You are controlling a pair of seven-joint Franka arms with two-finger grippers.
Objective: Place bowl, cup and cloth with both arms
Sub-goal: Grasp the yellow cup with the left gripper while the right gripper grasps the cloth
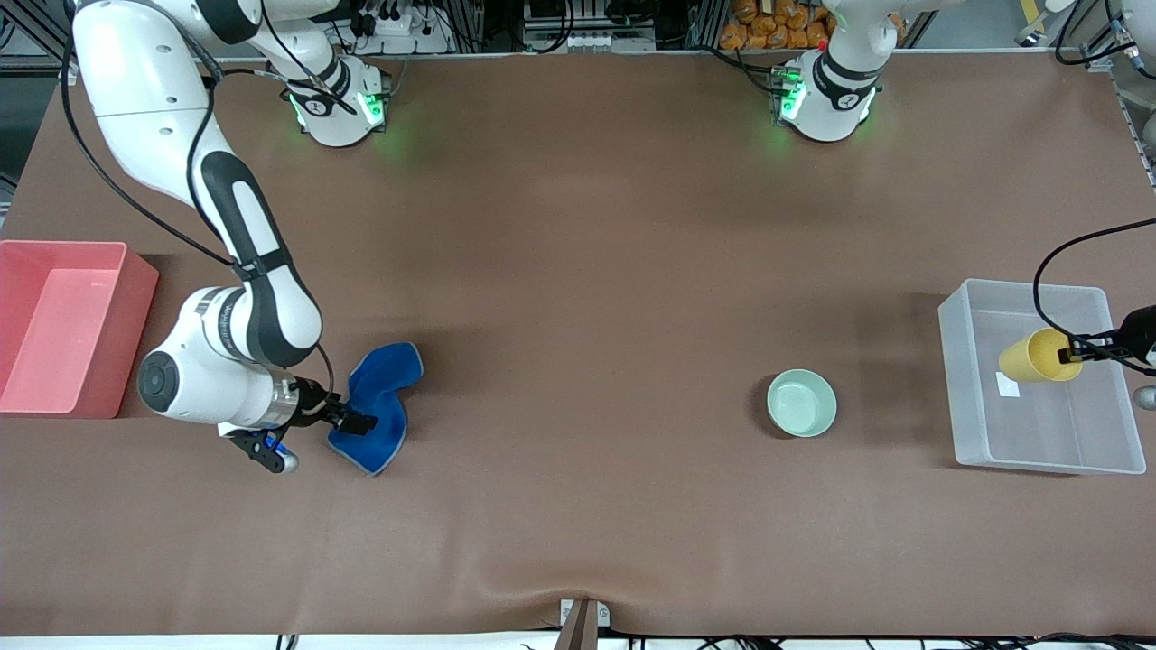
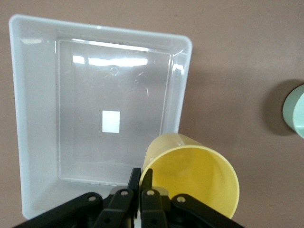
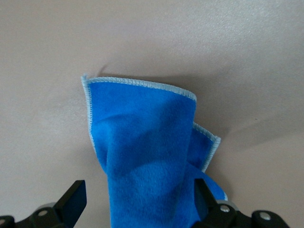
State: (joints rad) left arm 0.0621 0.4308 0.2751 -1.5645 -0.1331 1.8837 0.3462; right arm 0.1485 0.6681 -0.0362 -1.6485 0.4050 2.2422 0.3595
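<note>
Both arms: glossy white shells with black bands at the joints. Right arm (image 1: 244, 298) has a long black inlay down the forearm link, a round grey cap on the wrist housing and a metallic silver collar before the black gripper mount. Thin black cables loop along it, strapped at the forearm. Round white bases with green-lit rings and dark markings; left arm (image 1: 835, 77) base also carries a small red spot. Right gripper (image 3: 137, 204) fingers (image 3: 71, 202) matte black with silver screw heads; left gripper (image 2: 140, 183) same black linkage and screws
</note>
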